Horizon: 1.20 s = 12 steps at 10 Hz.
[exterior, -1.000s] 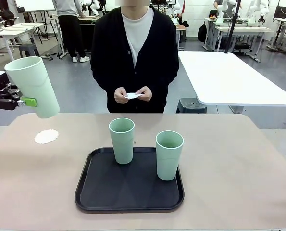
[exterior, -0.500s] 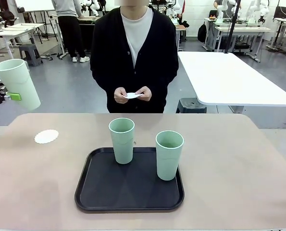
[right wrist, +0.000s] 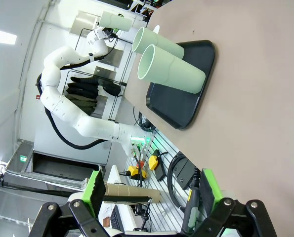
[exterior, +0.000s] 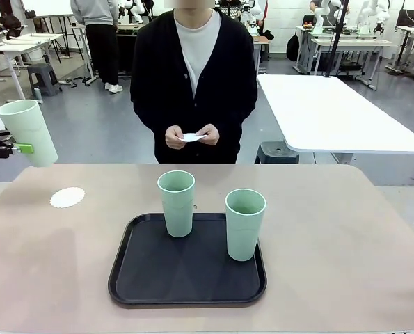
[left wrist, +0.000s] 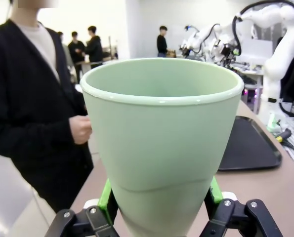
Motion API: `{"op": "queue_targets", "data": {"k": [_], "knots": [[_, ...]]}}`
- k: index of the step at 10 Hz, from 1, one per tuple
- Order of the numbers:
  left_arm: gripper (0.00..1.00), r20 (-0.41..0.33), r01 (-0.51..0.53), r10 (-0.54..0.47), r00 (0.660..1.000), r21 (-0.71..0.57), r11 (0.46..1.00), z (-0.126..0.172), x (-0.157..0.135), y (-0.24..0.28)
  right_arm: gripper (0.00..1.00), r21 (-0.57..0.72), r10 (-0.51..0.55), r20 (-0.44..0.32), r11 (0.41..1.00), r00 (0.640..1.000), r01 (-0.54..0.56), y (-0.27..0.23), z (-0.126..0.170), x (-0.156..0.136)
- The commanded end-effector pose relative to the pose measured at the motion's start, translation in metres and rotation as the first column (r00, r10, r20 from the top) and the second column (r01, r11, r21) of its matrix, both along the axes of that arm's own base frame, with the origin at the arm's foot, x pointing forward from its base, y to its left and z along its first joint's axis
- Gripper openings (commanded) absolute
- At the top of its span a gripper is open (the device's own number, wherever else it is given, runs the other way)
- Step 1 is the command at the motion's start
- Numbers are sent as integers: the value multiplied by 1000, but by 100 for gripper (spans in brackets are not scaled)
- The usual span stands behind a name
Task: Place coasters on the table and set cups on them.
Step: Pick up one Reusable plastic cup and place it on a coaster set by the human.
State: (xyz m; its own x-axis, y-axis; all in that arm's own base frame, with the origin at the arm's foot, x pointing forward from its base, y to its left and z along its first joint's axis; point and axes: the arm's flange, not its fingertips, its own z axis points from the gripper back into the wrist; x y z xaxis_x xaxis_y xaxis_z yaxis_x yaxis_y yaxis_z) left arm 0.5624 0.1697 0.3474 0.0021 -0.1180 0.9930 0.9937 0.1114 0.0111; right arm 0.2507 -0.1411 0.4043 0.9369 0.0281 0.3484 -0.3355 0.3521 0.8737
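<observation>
The right gripper is nearest. It is released, its fingers spread with nothing between them, and beyond them the tan tabletop runs away. In the front view a black tray lies on the near middle of the tabletop. Two cups stand upright on it, mouths up and apart from each other: the right cup nearer, the left cup toward the tray's far edge. Farther back and to the left, one coaster lies flat on the bare tabletop, well apart from the tray, with nothing on it. Beyond it, at the picture's left edge, the left gripper is clenched on the third cup, its green pads pressing the lower wall from both sides. That cup hangs in the air, mouth up and leaning slightly, higher than the coaster and to its left. At the far side a person in a black cardigan stands against the tabletop, hands together at the waist. They hold a small white disc between them, which looks like another coaster. Behind and to the right stands a white table.
</observation>
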Motion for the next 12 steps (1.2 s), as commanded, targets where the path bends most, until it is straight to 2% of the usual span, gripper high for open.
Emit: {"op": "queue_targets", "data": {"k": [1,6,12], "knots": [[84,-4,-27,27,1000,5,1000,-5,1,-7,100,5,2,16,1000,1000,-2,-1,0,1],[84,-45,-21,23,999,51,998,-56,-5,-25,100,5,2,16,1000,1000,-2,-1,0,1],[84,-29,-10,11,1000,44,999,-83,0,-26,100,5,2,16,1000,1000,-2,-1,0,1]]}}
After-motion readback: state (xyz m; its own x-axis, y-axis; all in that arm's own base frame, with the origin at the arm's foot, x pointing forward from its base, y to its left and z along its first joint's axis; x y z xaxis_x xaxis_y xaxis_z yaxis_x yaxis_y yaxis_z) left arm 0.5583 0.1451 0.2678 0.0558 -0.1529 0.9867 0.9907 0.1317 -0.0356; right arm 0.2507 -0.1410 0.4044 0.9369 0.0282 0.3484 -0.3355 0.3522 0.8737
